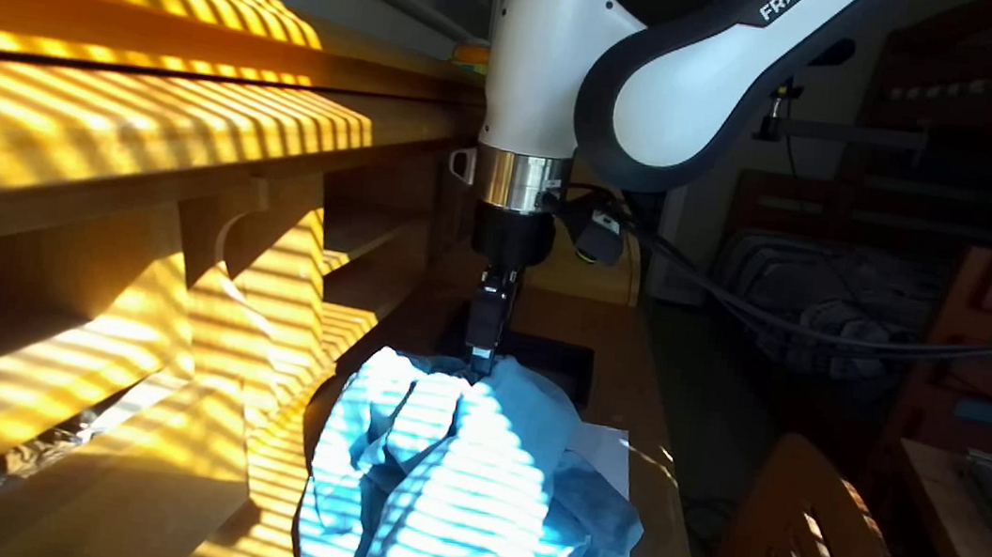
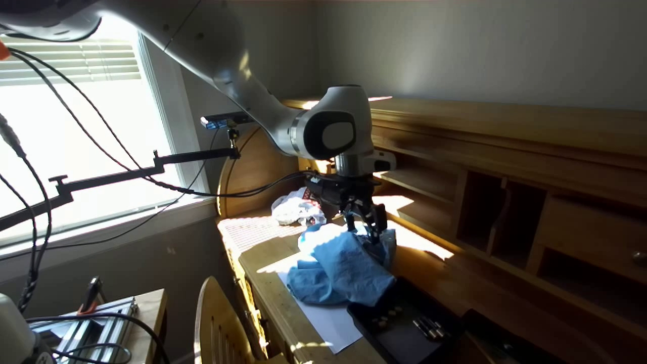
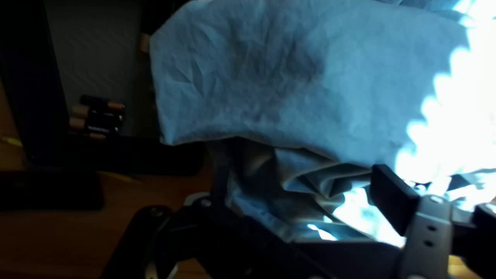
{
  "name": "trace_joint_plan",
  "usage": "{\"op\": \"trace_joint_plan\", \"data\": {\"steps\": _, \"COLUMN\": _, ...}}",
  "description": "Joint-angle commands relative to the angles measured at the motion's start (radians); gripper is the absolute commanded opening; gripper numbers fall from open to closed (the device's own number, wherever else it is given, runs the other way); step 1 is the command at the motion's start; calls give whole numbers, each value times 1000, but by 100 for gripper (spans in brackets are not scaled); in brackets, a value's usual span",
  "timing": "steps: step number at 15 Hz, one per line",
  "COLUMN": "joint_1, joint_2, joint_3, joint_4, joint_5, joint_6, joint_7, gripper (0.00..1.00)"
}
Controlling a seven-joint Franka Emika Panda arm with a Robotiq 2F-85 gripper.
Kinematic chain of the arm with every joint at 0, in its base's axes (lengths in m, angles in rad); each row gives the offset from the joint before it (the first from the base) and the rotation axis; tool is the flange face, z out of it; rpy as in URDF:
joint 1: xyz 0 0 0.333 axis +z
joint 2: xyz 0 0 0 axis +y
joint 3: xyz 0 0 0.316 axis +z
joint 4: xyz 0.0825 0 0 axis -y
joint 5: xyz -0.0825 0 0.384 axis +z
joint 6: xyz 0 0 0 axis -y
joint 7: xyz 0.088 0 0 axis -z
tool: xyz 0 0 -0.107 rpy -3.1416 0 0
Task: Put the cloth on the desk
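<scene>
Hand (image 3: pixel 303 179) nearest in wrist view, jaws parted, folds of cloth (image 3: pixel 252 89) between or just below; likely spread to release or grip. Cloth heaped loose on desk (image 2: pixel 429 275), partly over paper (image 2: pixel 331 326), edge overhanging tray (image 3: pixel 93 58); aim seems placing, not folding. Wrist view shows batteries (image 3: pixel 100 120) in tray; in an exterior view tray (image 1: pixel 557 362) looks plain black, contents lost.

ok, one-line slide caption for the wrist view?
Wrist view: open gripper at the rumpled blue cloth, which partly hides a black tray holding batteries.
</scene>
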Motion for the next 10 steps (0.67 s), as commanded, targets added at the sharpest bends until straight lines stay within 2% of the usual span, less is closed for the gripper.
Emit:
{"op": "trace_joint_plan", "data": {"steps": 1, "joint_1": -9, "joint_2": -49, "joint_3": -44, "joint_4": -74, "joint_5": -11, "joint_6": 14, "joint_7": 153, "gripper": 100}}
{"op": "trace_joint_plan", "data": {"steps": 5, "joint_1": -25, "joint_2": -60, "joint_3": -95, "joint_4": -123, "joint_5": -23, "joint_6": 63, "joint_7": 253, "gripper": 100}}
{"op": "trace_joint_plan", "data": {"steps": 10, "joint_1": -72, "joint_2": -65, "joint_3": -118, "joint_4": -191, "joint_5": 7, "joint_6": 130, "joint_7": 250, "gripper": 100}}
